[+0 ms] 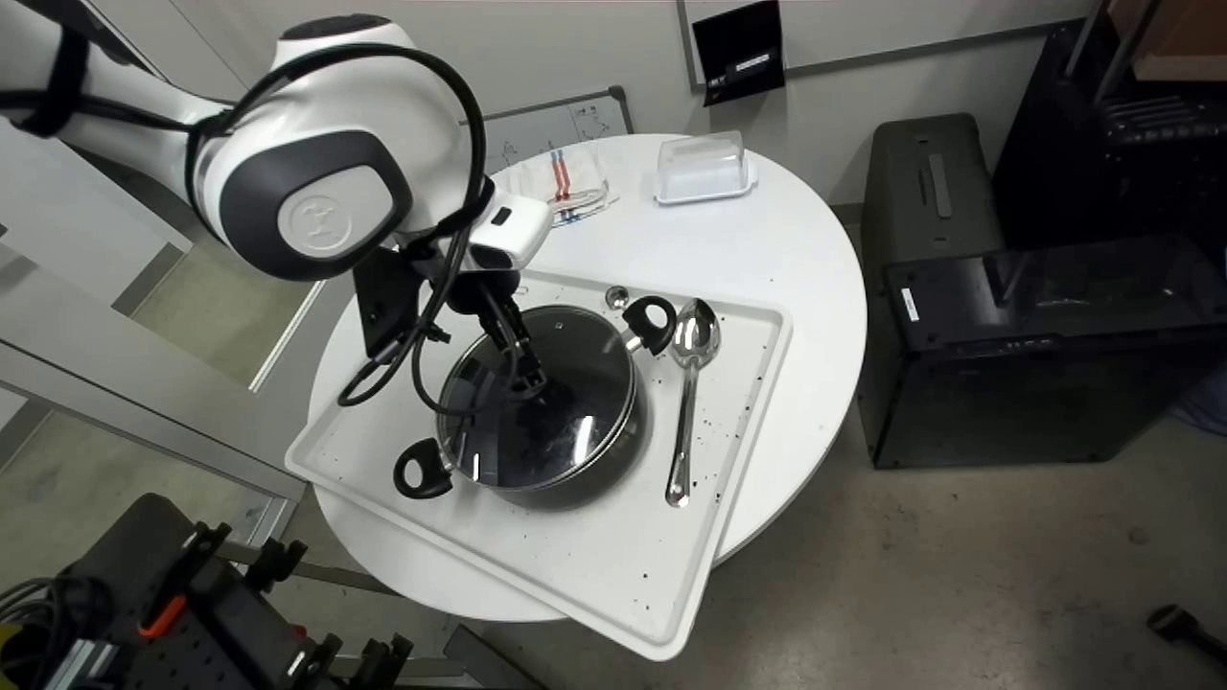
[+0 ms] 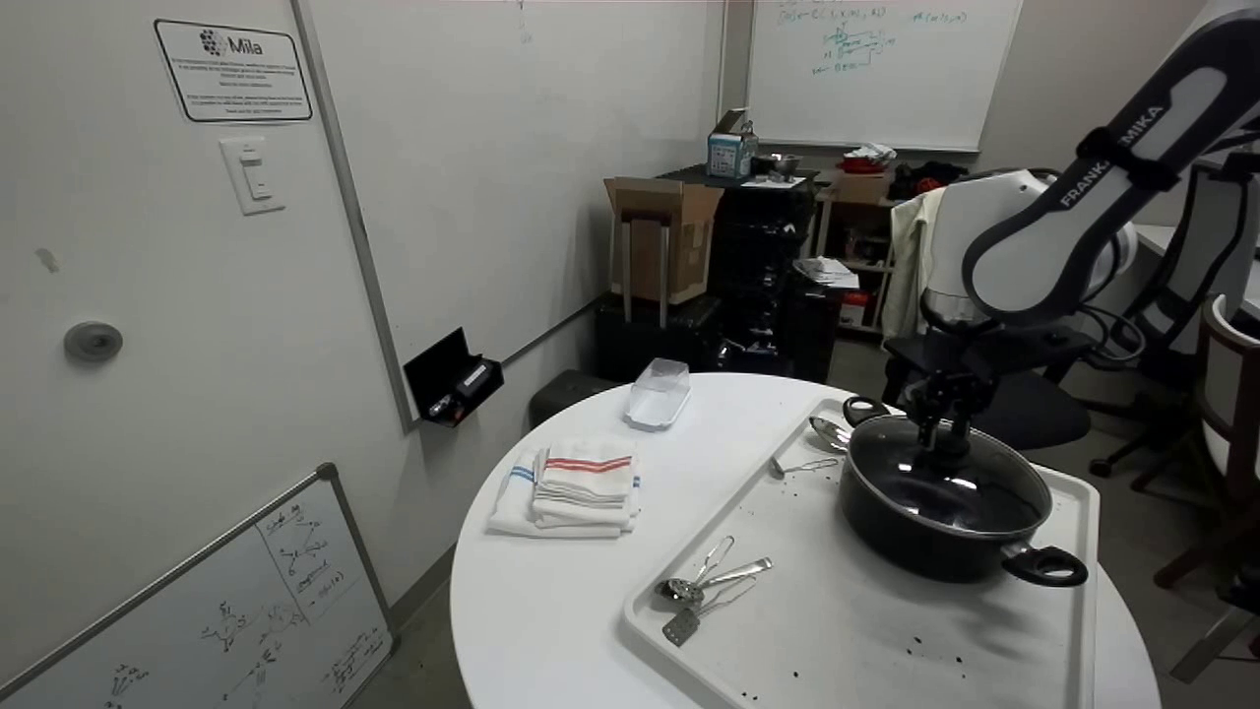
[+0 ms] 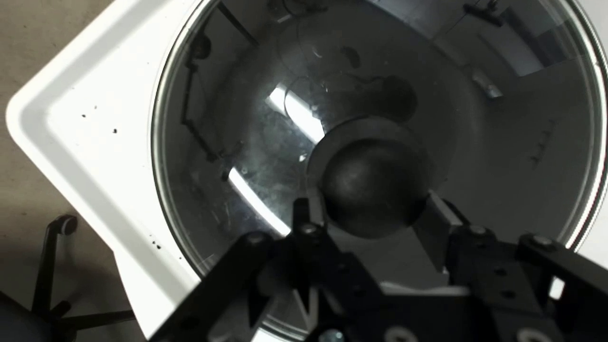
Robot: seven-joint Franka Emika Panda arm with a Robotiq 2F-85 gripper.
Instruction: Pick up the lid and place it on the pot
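Note:
The lid is a clear glass disc with a thin metal rim, seen in both exterior views [image 1: 590, 369] [image 2: 999, 492]. It fills much of the wrist view [image 3: 456, 109]. It lies about level on the mouth of the black pot [image 1: 609, 479], which also shows in an exterior view [image 2: 911, 537]. The pot stands on the tray with its two black side handles out. My gripper [image 3: 373, 209] points down at the lid's centre, also in both exterior views [image 1: 527, 379] [image 2: 942, 428]. Its pads meet both sides of the dark round knob [image 3: 373, 178]. The pot's inside is dark behind the glass.
The white tray [image 2: 748, 601] lies on a round white table [image 1: 815, 278]. A large metal spoon [image 1: 683, 412] lies beside the pot. Small metal utensils [image 2: 699, 591] lie at a tray corner. Folded towels [image 2: 586, 492] and a clear container [image 2: 658, 399] stand on the table beyond the tray.

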